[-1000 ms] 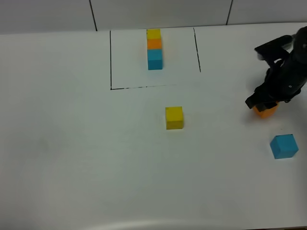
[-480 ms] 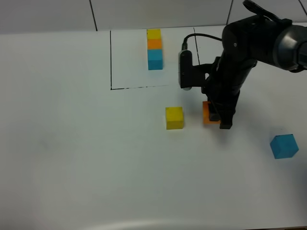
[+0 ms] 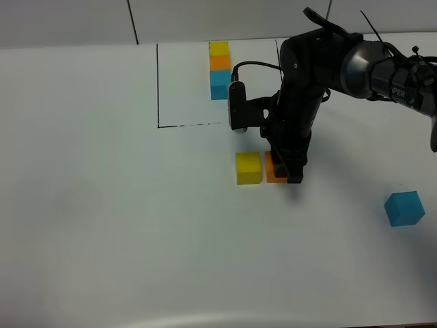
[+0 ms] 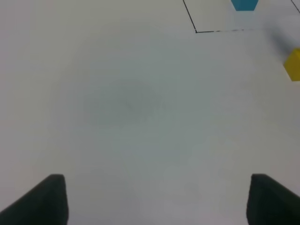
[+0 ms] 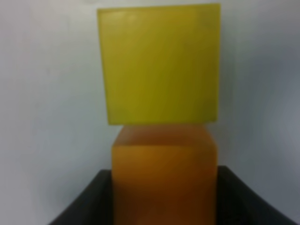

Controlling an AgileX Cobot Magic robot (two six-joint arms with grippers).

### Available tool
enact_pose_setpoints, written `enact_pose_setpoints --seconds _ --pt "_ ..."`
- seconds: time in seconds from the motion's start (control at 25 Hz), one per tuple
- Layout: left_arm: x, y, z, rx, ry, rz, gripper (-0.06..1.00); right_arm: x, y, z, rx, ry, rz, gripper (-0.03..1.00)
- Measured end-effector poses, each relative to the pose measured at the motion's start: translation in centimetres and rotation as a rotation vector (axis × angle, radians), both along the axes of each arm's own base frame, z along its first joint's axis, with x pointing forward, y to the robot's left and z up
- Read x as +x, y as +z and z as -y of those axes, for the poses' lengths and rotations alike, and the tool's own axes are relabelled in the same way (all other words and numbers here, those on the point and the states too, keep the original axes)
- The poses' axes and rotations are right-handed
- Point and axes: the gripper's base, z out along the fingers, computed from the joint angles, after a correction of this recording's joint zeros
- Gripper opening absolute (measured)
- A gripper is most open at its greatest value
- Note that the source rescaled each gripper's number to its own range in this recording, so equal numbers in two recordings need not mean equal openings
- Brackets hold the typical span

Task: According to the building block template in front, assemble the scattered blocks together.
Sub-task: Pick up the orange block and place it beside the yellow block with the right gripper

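Note:
The template [image 3: 220,70], a yellow-orange-blue line of cubes, sits inside the black drawn outline [image 3: 158,89] at the back. The loose yellow cube [image 3: 248,168] rests on the table below the outline. My right gripper [image 3: 287,167] is shut on the orange cube [image 3: 272,171] and holds it right beside the yellow cube's right face. In the right wrist view the orange cube [image 5: 164,183] sits between the fingers, against the yellow cube [image 5: 159,63]. The sky blue cube [image 3: 404,208] lies far right. My left gripper [image 4: 157,201] is open and empty over bare table.
The white table [image 3: 102,219] spreads wide to the left and front. The left wrist view shows the outline's corner [image 4: 196,31], the template's blue end [image 4: 243,4] and the yellow cube's edge [image 4: 294,65]. The right arm's cable [image 3: 252,65] loops near the template.
My right gripper has carried the orange cube leftward from the right edge to beside the yellow cube. The yellow and blue cubes have not moved.

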Motion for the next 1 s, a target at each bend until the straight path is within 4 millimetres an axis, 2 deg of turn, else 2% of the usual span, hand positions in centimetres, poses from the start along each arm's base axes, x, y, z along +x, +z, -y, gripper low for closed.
enact_pose_setpoints --seconds 1.0 --pt "0.0 0.0 0.0 -0.001 0.001 0.0 0.67 -0.06 -0.57 -0.77 0.006 -0.002 0.004 0.02"
